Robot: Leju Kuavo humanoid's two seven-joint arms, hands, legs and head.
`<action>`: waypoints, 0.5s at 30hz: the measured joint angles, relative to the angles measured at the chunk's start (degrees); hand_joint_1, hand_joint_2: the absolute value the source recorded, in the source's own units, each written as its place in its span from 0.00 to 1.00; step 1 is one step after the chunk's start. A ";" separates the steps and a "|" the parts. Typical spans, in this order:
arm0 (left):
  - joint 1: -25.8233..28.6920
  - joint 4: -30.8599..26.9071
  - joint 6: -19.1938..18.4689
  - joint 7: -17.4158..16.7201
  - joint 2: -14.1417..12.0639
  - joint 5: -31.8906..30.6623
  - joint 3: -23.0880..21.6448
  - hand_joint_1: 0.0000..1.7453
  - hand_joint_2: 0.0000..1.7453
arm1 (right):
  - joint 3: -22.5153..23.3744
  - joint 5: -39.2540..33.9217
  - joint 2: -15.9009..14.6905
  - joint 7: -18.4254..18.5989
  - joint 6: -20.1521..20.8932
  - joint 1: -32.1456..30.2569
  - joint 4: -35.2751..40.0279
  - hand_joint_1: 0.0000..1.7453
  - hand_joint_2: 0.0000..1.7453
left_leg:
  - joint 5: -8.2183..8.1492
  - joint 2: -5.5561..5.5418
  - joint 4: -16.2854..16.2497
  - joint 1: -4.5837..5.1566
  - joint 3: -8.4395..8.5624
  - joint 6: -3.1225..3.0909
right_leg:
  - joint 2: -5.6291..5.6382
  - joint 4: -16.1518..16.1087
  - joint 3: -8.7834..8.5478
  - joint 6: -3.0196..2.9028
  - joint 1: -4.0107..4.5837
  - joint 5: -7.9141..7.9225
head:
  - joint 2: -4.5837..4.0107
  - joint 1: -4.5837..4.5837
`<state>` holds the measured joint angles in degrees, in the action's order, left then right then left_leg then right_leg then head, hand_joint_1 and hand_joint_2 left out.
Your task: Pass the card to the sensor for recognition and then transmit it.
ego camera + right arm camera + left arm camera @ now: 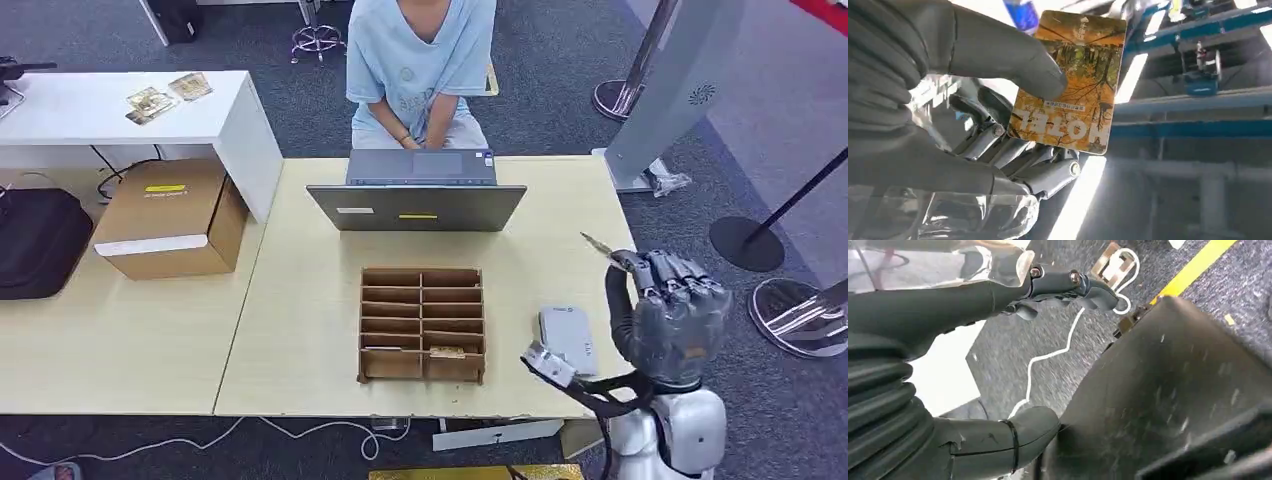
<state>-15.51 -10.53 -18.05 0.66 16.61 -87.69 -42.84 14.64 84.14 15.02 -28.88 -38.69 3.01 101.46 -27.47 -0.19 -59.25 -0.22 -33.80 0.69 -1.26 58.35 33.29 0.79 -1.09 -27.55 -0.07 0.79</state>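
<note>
**Card in hand, sensor not yet reached**

The right hand (pixel 672 305) is raised past the right edge of the table (pixel 300 300), its thumb and fingers (pixel 1048 170) pinched on the card (pixel 1073 80) (an orange, leafy print; from the head camera only a thin edge of it pokes out up and left of the hand). The card points upward, with ceiling lights behind it in the wrist view, so it is turned away from the table.

I judge the task to be at the point where the card is held and still has to be brought to the sensor. The grey sensor (pixel 567 336) lies flat on the table, below and to the left of the hand, well apart from the card. The next move calls for swinging the hand down and leftward and turning the wrist so the card's face comes flat over the sensor.

Room looks good: bare tabletop surrounds the sensor, though the table's right edge is just beside it and the rack (pixel 422 325) stands further left. The laptop (pixel 417 205) and the person (pixel 420 60) are beyond.

The left hand (pixel 998 295) hangs low over floor, fingers open with nothing in them
</note>
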 joint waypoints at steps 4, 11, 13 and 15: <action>-0.25 -0.02 -0.11 2.05 -0.20 -1.21 -2.12 0.00 1.00 | -0.50 5.41 -1.14 10.40 0.00 -1.01 3.06 1.00 1.00 | 0.00 -0.06 0.00 0.00 -0.07 0.00 | -0.08 -0.02 0.01 0.01 0.00 0.00 | 0.00 0.00; -1.13 -0.11 -0.28 3.60 -0.28 -1.19 -5.73 0.00 1.00 | -1.55 5.82 -3.51 9.97 0.00 -1.79 3.74 1.00 1.00 | 0.00 -0.08 0.00 -0.01 -0.10 -0.01 | -0.09 -0.02 0.01 0.01 0.01 0.00 | 0.00 -0.02; -1.36 -0.13 -0.37 3.69 -0.28 -1.10 -6.68 0.00 1.00 | -2.10 5.82 -4.35 10.56 0.00 -1.80 2.27 1.00 1.00 | 0.00 -0.06 0.00 -0.03 -0.10 0.00 | -0.08 -0.02 0.01 0.01 0.03 0.00 | 0.00 0.00; -1.45 -0.20 -0.52 3.71 -0.28 -1.03 -7.19 0.00 1.00 | -3.18 5.82 -5.20 12.89 0.00 -1.76 0.83 1.00 1.00 | 0.00 -0.07 0.00 -0.03 -0.12 0.00 | -0.09 -0.01 0.02 0.01 0.03 0.00 | 0.00 -0.02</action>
<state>-16.97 -10.73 -18.58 4.37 16.33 -88.72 -50.03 11.46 89.96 9.82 -15.99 -38.69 1.25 102.30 -27.47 -0.26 -59.25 -0.24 -33.92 0.69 -1.35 58.34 33.31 0.80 -1.06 -27.56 -0.07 0.76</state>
